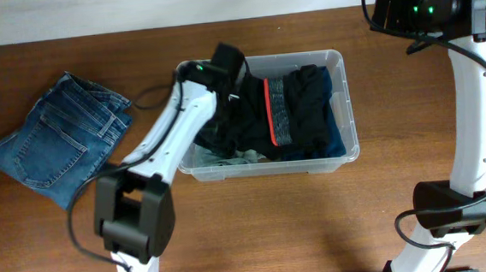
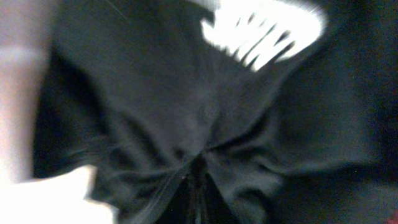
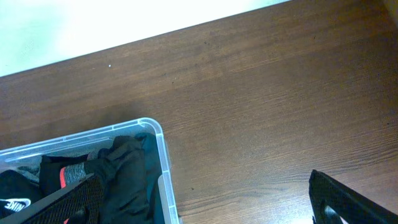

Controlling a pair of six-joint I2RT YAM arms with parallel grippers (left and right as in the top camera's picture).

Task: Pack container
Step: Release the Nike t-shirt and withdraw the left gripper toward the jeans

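A dark wood tabletop under a pale wall: folded jeans wait at far left, outside the container, which sits mid-table, heaped with clothes. The left hand reaches inside, closed on a pinch of black garment. Done well, the step likely means tucking that cloth flat below the rim before letting go. The right hand, spread wide and empty, hovers beyond the container's far-right corner.

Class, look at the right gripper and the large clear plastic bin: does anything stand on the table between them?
Nothing visible does. The open right gripper hangs off a corner of the large clear rectangular plastic bin, and only bare brown wooden table lies between them.
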